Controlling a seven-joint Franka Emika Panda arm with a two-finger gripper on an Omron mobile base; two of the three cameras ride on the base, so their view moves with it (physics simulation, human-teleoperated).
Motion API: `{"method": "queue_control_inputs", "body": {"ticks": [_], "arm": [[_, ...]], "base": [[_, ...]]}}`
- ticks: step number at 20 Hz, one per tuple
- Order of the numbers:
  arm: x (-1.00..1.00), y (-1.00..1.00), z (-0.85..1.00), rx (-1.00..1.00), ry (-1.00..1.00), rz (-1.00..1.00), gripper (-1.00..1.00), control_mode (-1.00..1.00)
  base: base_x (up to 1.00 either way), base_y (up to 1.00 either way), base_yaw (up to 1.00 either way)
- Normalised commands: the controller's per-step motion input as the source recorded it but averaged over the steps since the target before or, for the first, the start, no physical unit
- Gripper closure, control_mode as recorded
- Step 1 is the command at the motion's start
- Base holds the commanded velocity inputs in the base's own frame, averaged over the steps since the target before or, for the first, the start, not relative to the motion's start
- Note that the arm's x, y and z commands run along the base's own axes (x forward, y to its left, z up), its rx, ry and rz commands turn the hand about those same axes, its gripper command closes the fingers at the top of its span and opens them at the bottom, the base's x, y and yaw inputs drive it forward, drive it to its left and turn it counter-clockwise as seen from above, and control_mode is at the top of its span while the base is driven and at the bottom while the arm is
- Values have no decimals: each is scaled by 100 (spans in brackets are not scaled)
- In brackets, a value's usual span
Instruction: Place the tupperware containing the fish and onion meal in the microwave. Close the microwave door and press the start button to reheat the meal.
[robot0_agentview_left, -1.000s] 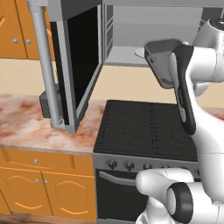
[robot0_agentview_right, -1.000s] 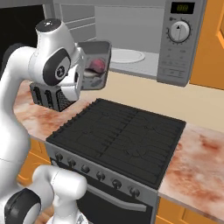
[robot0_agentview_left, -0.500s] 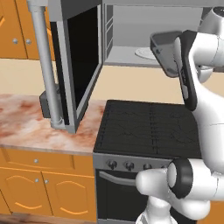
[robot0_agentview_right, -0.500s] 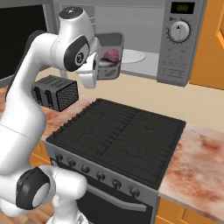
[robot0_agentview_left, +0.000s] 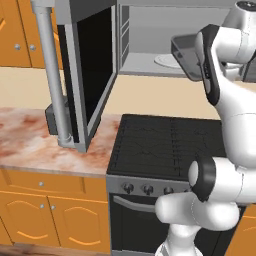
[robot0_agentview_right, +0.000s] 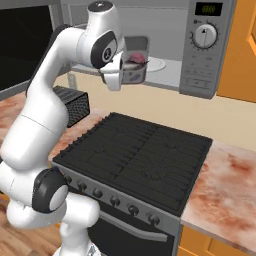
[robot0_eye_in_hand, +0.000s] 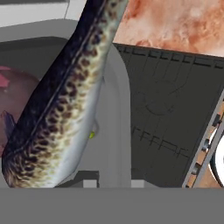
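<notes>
Since the earlier frames the arm has carried the tupperware (robot0_agentview_right: 135, 65) up and forward: it was over the back of the stove (robot0_agentview_right: 140, 160), and now its far edge reaches the mouth of the microwave (robot0_agentview_right: 165, 45). The gripper (robot0_agentview_right: 119, 70) is clamped on the tray's near rim, holding it tilted, with the speckled fish (robot0_eye_in_hand: 65, 100) and the red-purple onion (robot0_agentview_right: 135, 59) inside. Just ahead of the gripper lies the white turntable (robot0_agentview_left: 167, 60); well off to its left the microwave door (robot0_agentview_left: 92, 75) hangs wide open, above the marbled desk (robot0_agentview_left: 30, 142). The step in hand is loading. Next, I judge, the tray needs levelling, pushing deeper over the turntable and setting down before release.
</notes>
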Motion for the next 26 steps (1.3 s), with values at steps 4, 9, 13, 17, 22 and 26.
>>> {"method": "queue_control_inputs", "body": {"ticks": [4, 9, 13, 17, 22, 26], "arm": [[50, -7, -27, 0, -7, 0, 100, -100], [63, -2, -30, 0, -3, 0, 100, -100], [73, -1, -13, 0, 0, 0, 100, -100], [75, 0, 0, 0, 1, 0, 100, -100], [72, 0, 0, 0, 3, 0, 100, -100], [71, -2, 0, 0, 1, 0, 100, -100]], "base": [[0, 0, 0], [0, 0, 0], [0, 0, 0], [0, 0, 0], [0, 0, 0], [0, 0, 0]]}}
